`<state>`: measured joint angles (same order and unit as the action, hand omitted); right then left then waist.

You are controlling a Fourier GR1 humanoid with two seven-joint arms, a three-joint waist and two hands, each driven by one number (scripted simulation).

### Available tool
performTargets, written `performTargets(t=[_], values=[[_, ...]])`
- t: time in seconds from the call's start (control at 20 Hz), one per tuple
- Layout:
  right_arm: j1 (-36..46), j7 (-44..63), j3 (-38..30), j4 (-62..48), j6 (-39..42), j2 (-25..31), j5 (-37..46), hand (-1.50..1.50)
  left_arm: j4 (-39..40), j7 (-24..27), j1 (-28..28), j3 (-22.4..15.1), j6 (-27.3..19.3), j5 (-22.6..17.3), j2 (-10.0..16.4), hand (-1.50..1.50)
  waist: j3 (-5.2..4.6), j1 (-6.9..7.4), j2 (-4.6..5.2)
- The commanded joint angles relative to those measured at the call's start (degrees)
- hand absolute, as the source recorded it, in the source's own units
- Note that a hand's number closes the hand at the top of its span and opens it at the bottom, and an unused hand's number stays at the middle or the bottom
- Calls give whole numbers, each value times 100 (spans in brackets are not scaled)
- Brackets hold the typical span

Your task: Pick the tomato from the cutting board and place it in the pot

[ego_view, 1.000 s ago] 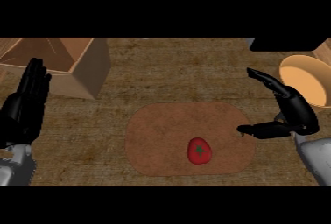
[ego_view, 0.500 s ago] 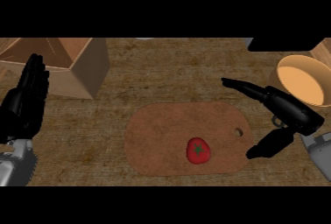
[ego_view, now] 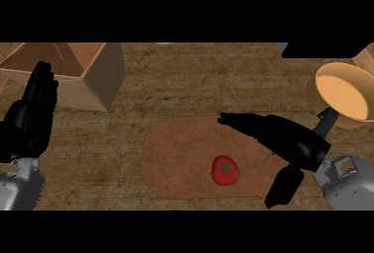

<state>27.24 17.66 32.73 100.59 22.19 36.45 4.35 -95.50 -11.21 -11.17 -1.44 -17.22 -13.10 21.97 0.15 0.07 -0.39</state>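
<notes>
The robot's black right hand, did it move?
Yes. The black right hand swung left, away from the tan round pot, over the brown wooden cutting board near the red tomato.

Counter [ego_view: 190, 94]: brown, mottled, grainy top, spreading right of and below the wooden box.
Wooden box [ego_view: 99, 81]: light tan, open-topped, standing on the counter at upper left.
Dark block [ego_view: 321, 49]: flat black shape well to the right of the wooden box, level with its top; its nature cannot be told.
Light: dim, even.
</notes>
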Motion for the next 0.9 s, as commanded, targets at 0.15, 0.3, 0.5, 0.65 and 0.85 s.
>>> performTargets(t=[0.15, 0.3, 0.5, 0.65, 0.85], values=[[-361, 798, 260, 290, 85, -912, 695, -150, 67, -198, -75, 134, 214, 42, -122, 0, -16, -11, 34], [-504, 548, 164, 166, 349, -845, 920, -150, 264, -225, -142, 96, 229, 126, -267, 0, -15, -19, 39], [-502, 1218, 309, 160, 403, -1047, 1234, -150, -63, -77, 356, 318, 512, -90, -156, 0, -17, 20, 27], [-584, 1203, 394, -36, 309, -1408, 1706, -150, 135, -117, 94, 245, 454, 117, -299, 0, -15, -2, 38], [-930, 396, -12, -185, 482, -1192, 1866, -150, -112, -166, 239, 281, 455, 229, -419, 0, -14, -2, 35]])
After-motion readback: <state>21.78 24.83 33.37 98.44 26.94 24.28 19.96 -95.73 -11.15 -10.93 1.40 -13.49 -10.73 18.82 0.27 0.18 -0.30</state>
